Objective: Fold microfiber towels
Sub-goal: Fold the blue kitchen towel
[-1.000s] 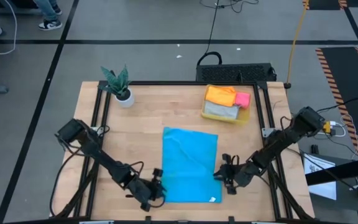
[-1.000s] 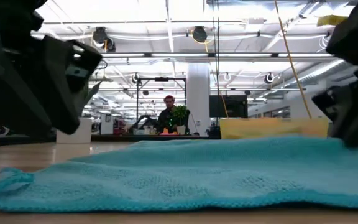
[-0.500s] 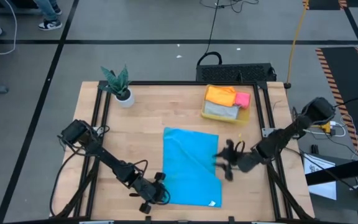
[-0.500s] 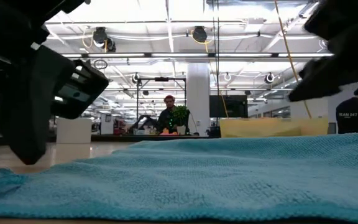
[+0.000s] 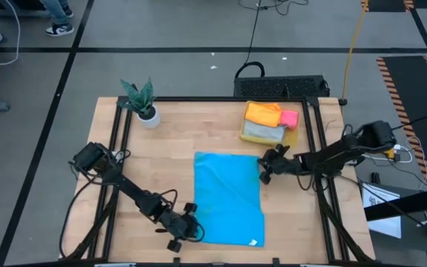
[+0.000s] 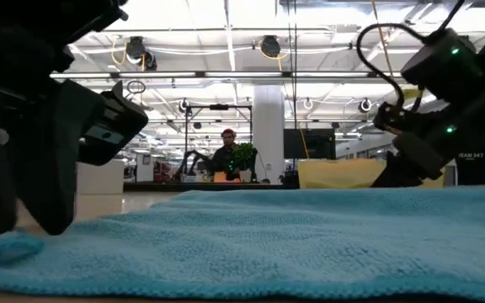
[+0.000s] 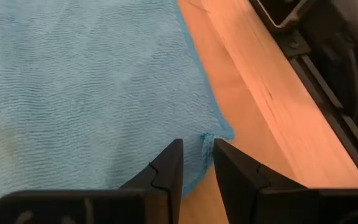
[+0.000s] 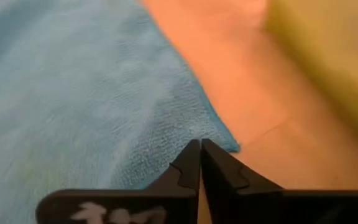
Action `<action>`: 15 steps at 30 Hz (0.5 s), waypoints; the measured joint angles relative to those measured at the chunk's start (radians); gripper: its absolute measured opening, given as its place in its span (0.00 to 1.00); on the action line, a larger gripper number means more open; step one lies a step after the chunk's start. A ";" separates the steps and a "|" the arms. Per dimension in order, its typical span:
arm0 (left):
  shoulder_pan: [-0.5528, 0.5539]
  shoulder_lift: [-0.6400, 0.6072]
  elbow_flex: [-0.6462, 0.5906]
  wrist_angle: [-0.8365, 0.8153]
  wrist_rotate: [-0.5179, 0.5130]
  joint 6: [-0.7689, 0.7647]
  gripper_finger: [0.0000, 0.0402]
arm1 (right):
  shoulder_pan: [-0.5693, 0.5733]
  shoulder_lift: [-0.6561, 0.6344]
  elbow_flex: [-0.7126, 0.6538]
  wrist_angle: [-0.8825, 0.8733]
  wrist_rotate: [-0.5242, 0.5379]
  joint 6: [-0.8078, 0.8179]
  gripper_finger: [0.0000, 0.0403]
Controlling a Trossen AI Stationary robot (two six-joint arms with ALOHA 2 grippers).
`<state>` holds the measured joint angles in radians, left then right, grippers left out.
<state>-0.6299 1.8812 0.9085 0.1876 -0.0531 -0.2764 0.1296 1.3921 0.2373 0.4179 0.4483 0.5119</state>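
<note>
Lying flat on the table (image 5: 169,159), the blue towel (image 5: 227,194) has the left gripper at its near left corner, fingers slightly apart with the cloth edge between them. At the far right corner the right gripper (image 8: 200,163) is pressed together; cloth between the tips cannot be told. Farther back, other towels are seen in the yellow bin (image 5: 270,138).

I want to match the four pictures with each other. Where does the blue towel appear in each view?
High view: blue towel lies flat at the table's centre, toward the near edge.
Low view: it fills the foreground.
Left wrist view: one corner lies between the jaws.
Right wrist view: another corner lies at the shut jaws.
Shared landmark: the wooden table.
</note>
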 joint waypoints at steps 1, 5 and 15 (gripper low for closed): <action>0.002 0.000 0.000 0.000 0.000 -0.007 0.23 | -0.019 0.007 0.002 0.001 0.008 -0.009 0.01; 0.008 0.000 0.000 -0.003 -0.001 -0.039 0.23 | -0.072 0.008 0.002 -0.008 0.059 -0.035 0.01; -0.050 0.000 0.000 -0.004 -0.118 0.096 0.23 | -0.017 -0.158 0.000 0.001 -0.007 -0.136 0.01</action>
<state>-0.6802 1.8812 0.9085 0.1838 -0.1711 -0.1807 0.1128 1.2343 0.2371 0.4190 0.4417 0.3761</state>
